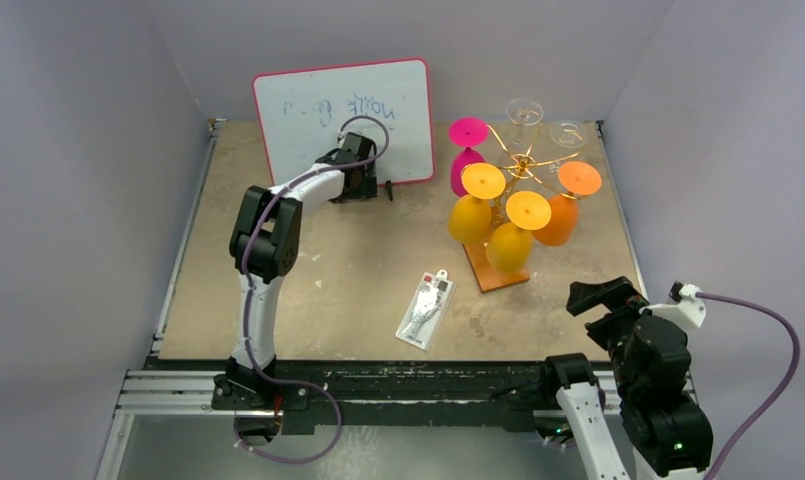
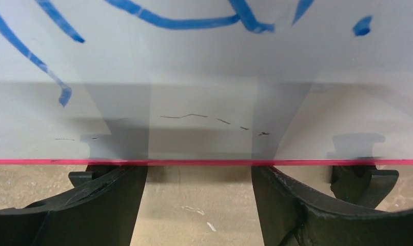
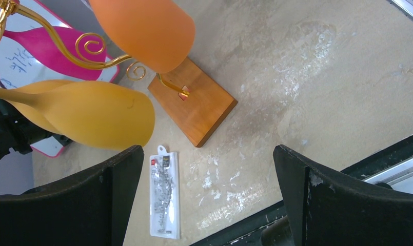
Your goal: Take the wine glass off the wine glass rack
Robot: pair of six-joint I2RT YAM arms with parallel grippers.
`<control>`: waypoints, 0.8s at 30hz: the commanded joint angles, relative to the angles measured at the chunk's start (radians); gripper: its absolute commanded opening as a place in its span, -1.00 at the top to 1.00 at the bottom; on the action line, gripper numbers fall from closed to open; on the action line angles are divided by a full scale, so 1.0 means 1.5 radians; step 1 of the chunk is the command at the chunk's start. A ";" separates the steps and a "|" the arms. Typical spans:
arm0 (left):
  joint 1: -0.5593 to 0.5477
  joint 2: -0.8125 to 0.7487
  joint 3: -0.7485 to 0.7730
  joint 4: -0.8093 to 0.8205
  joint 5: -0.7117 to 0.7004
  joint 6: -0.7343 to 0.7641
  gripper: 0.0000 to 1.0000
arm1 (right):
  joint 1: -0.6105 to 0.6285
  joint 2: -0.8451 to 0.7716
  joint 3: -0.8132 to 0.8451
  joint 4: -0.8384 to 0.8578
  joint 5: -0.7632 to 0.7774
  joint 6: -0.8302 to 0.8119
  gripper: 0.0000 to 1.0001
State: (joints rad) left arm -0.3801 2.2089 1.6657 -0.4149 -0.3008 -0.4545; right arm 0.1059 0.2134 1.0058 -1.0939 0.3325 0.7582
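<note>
Top external, left claw (image 1: 374,187) spread at whiteboard (image 1: 308,110), right claw (image 1: 606,297) spread, packet (image 1: 427,310) near wine glass rack (image 1: 523,160)

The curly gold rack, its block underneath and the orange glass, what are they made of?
The rack looks like thin metal wire, shiny gold, bent into curls. Its base looks like wood: orange-brown, smooth, square-edged. The orange glass is opaque and matte, so probably plastic, though coated glass is possible.

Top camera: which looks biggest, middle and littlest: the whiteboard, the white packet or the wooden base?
1. whiteboard, clearly largest.
2-3. white packet and wooden base: unsure, a yellow glass hides much of it.
</note>
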 commanded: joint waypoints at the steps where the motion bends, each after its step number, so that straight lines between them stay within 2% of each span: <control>1: 0.020 0.012 0.029 0.005 -0.021 0.001 -0.47 | 0.004 -0.003 0.003 0.017 0.022 -0.006 -1.00; 7: 0.038 -0.024 -0.023 0.013 -0.054 -0.022 -0.52 | 0.004 -0.014 0.001 0.016 0.024 0.000 -1.00; 10: 0.039 -0.043 -0.043 0.018 -0.027 -0.017 -0.53 | 0.004 -0.010 0.002 0.016 0.024 -0.002 -1.00; 13: 0.033 -0.097 -0.100 0.045 0.037 -0.014 -0.53 | 0.004 -0.007 0.001 0.016 0.023 -0.002 -1.00; 20: -0.027 -0.245 -0.258 0.115 0.075 -0.031 -0.55 | 0.004 -0.003 0.000 0.020 0.029 0.005 -1.00; 24: -0.084 -0.292 -0.306 0.135 0.080 -0.047 -0.57 | 0.004 0.003 -0.001 0.022 0.026 0.008 -1.00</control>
State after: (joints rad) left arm -0.4290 1.8633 1.2503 -0.2970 -0.2165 -0.4911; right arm 0.1066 0.1997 1.0054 -1.0943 0.3500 0.7597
